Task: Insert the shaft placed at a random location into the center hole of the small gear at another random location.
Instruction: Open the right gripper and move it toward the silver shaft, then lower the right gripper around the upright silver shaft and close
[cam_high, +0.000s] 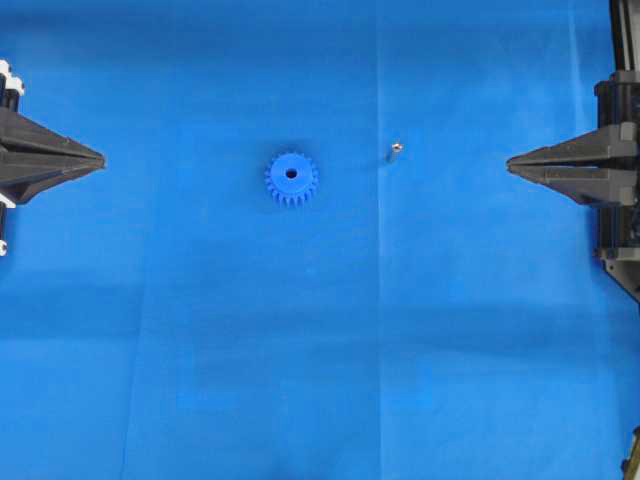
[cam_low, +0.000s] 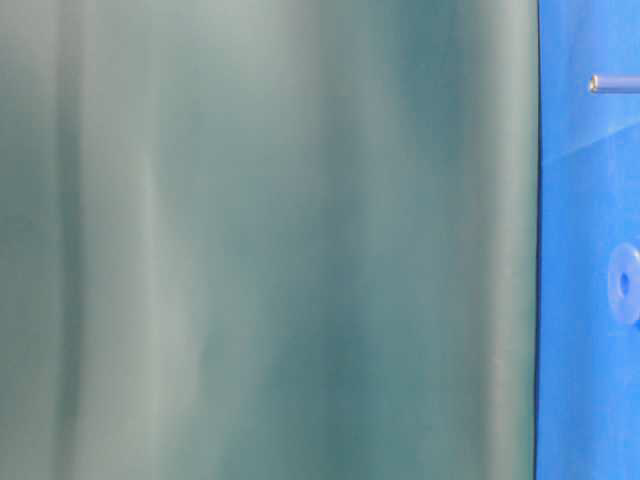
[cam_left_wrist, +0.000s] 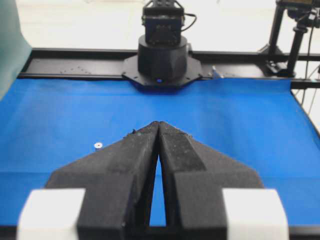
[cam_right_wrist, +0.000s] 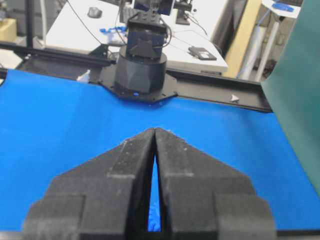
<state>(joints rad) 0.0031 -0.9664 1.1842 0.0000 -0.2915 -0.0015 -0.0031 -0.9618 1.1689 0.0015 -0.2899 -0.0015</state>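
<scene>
Both pincers are seen with tips pressed together and nothing clamped: the left pincer (cam_high: 100, 160) and right pincer (cam_high: 510, 165) are parked at opposite edges of the blue desk (cam_high: 320, 380). Between them, the small gear (cam_high: 291, 179) lies flat, its center hole (cam_high: 292, 174) unfilled. The shaft (cam_high: 394, 151) rests apart, toward the right. Nothing is done; grasping and insertion remain.

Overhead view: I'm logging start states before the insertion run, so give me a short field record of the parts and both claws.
gear: bright blue plastic toothed gear lying flat on the blue table cover, left of centre
centre hole: dark, open, facing up
shaft: tiny silver-grey metal pin, right of the gear, apart from it
left claw: black, shut, at the left edge, holding nothing
right claw: black, shut, at the right edge, holding nothing
insertion: not yet done
</scene>
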